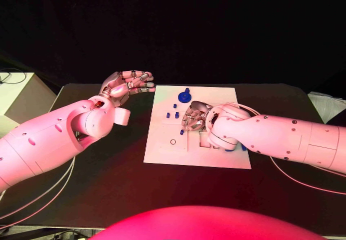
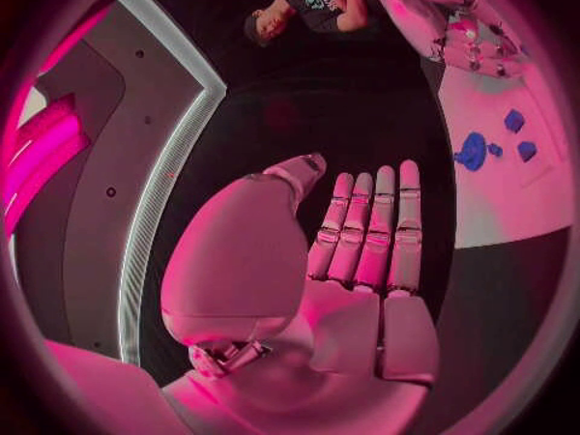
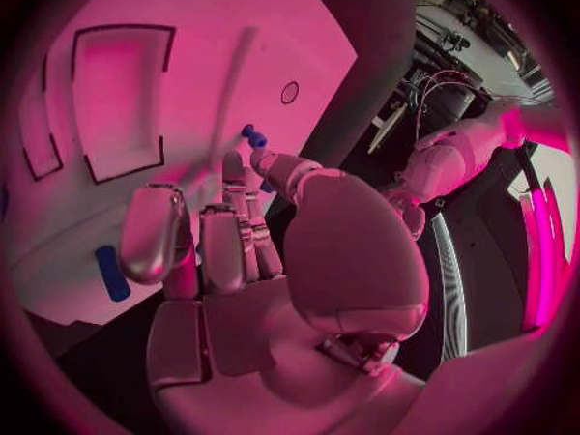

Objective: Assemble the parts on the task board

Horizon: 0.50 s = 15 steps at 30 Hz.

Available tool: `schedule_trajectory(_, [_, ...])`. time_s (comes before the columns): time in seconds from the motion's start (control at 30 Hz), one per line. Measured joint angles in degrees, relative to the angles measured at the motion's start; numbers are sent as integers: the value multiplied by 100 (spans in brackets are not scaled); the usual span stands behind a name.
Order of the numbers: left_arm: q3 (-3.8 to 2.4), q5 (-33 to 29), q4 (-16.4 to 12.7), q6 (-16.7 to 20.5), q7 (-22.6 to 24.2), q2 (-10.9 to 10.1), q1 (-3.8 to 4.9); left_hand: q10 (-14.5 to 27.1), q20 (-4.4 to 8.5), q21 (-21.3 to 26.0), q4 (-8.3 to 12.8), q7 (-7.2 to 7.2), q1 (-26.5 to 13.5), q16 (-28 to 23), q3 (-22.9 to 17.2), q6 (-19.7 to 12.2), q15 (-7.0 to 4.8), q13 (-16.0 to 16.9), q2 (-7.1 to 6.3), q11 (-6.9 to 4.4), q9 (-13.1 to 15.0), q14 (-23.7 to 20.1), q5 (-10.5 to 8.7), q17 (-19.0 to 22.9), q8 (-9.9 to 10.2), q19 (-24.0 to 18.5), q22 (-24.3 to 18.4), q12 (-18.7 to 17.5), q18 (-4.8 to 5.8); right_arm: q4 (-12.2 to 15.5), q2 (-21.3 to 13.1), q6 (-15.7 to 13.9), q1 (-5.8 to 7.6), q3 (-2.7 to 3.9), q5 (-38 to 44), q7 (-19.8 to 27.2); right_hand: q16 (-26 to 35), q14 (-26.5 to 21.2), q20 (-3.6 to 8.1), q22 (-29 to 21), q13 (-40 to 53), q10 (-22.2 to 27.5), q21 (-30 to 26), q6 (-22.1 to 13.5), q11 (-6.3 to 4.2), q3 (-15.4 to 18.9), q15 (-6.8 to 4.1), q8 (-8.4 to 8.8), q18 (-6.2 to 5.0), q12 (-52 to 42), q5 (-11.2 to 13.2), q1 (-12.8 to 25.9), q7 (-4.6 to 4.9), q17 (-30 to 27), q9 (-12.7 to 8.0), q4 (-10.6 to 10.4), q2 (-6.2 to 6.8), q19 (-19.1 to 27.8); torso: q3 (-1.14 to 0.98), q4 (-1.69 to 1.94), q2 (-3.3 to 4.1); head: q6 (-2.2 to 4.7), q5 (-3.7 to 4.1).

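The white task board (image 1: pixel 216 155) lies in the middle of the table. A large blue part (image 1: pixel 185 95) sits near its far edge, with small blue pegs (image 1: pixel 174 106) just below it. My right hand (image 1: pixel 194 116) reaches down onto the board's middle. In the right wrist view its fingertips (image 3: pixel 269 160) are right at a small blue peg (image 3: pixel 251 135); whether they pinch it is unclear. Another blue part (image 3: pixel 111 273) lies flat on the board. My left hand (image 1: pixel 128 84) hovers off the board's far left corner, fingers (image 2: pixel 377 224) extended, holding nothing.
The board has a small round hole (image 1: pixel 173 142) and rectangular recesses (image 3: pixel 119 97). A pale box (image 1: pixel 20 92) stands at the table's left edge. White cables (image 1: pixel 303 182) trail under my right arm. Bare black table (image 1: pixel 108 170) lies left of the board.
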State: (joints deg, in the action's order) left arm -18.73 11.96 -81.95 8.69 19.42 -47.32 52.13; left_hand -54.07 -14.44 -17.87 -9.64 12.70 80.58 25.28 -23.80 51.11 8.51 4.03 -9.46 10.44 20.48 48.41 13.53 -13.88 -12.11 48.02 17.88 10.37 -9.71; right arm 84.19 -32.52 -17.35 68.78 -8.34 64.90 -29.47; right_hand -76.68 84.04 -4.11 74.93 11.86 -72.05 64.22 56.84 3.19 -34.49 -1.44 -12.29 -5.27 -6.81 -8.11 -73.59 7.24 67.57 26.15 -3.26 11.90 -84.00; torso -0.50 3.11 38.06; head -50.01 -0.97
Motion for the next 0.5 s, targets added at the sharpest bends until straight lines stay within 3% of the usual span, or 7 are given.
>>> schedule_trajectory(0.5, [0, 0, -2, -1, -4, -5, 0, 0, 0, 22, 0, 0, 22, 0, 0, 0, 0, 0, 22, 0, -5, 0, 0, -7, 0, 0, -9, 0, 0, -34, 1, -40, -2, -1, 18, 0, 0, 0, 0, -1, 24, 0, 0, 16, 0, -13, 0, 0, 0, 0, -56, -53, -16, -1, 3, -13, -73, 0, 0, -2, -1, 0, -9])
